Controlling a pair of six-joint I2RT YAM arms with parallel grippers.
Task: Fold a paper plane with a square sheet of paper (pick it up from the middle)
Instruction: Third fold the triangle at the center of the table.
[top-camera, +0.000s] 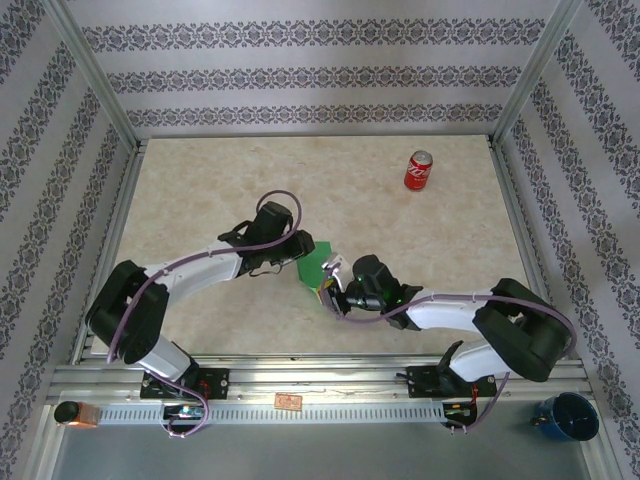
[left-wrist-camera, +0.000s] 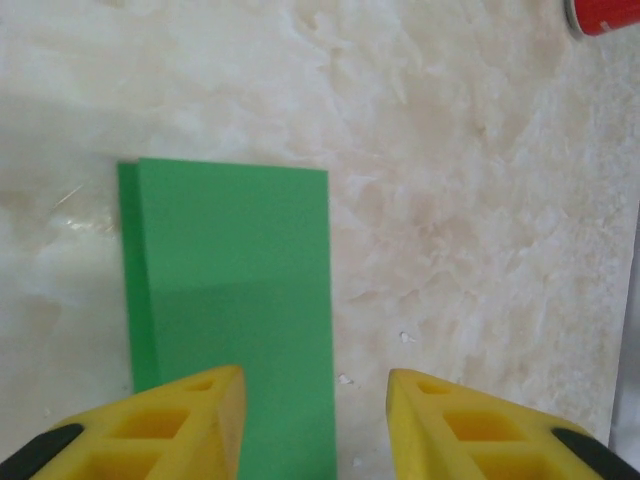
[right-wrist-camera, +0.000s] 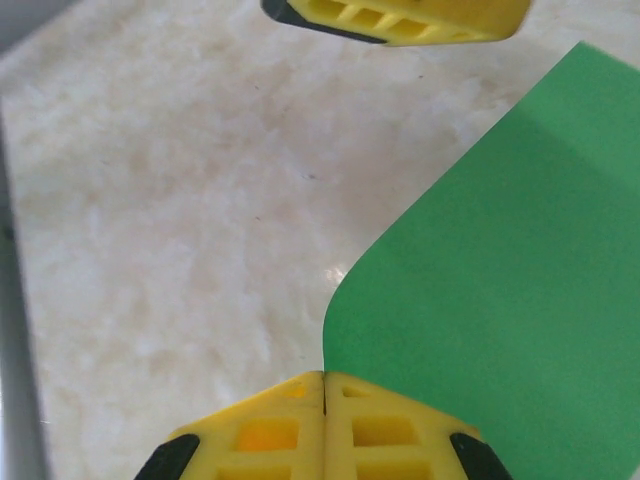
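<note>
Patterned walls enclose your marbled beige worktop. Near its middle, your two pincers work one folded green sheet of paper: the left pincer hangs partly open just above it, and the right pincer is clamped on its edge. One red can sits toward the far right corner.

From above, the thin bright green sheet of paper lies partly hidden under the arms. The left wrist view's top edge crops the red metal soda can; its bottom edge crops the sheet.
</note>
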